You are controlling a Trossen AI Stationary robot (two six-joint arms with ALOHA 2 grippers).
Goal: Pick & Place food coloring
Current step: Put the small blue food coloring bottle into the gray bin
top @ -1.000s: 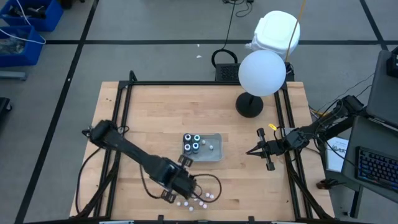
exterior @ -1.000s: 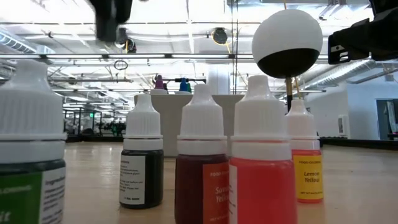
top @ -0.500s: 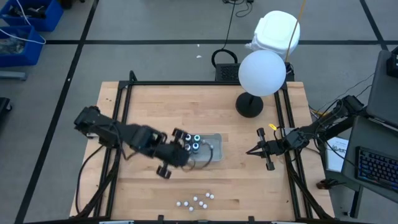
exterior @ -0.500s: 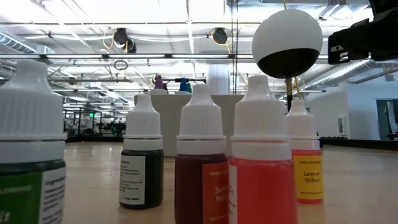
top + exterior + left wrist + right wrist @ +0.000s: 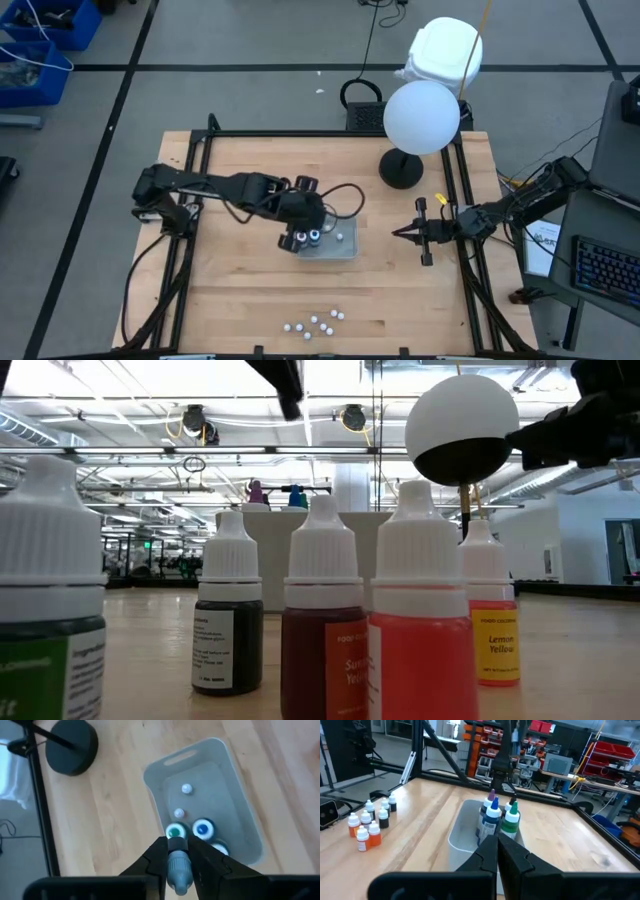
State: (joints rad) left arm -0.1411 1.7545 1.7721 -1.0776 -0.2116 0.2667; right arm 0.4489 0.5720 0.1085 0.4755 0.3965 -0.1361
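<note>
Over the left end of the clear tray (image 5: 340, 248), my left gripper (image 5: 298, 228) is shut on a small food coloring bottle with a greyish cap (image 5: 178, 866). Under it, a green-topped bottle (image 5: 175, 831) and a blue-topped bottle (image 5: 202, 828) stand upright on the tray floor. Two small white-capped bottles stand farther along the tray. Several more bottles (image 5: 312, 323) stand on the table near its front edge. My right gripper (image 5: 405, 232) hovers shut to the right of the tray. My left gripper pinches the bottle between its two fingers at the cap (image 5: 178, 856). The fingers slant down from the table's left side. The bottle is lifted clear above the tray's left end. Its body is hidden under the cap and fingers.
A lamp with a white globe (image 5: 421, 117) and a black round base (image 5: 400, 168) stands at the far right of the table. A black frame (image 5: 465, 200) runs along the table's edges. Bare wood lies between the tray and the front bottles.
My left gripper has risen from the group of bottles at the table's near edge and swung toward the far side. It now hangs over the tray's left end with the bottle between its fingers. My right gripper has turned slightly where it is.
</note>
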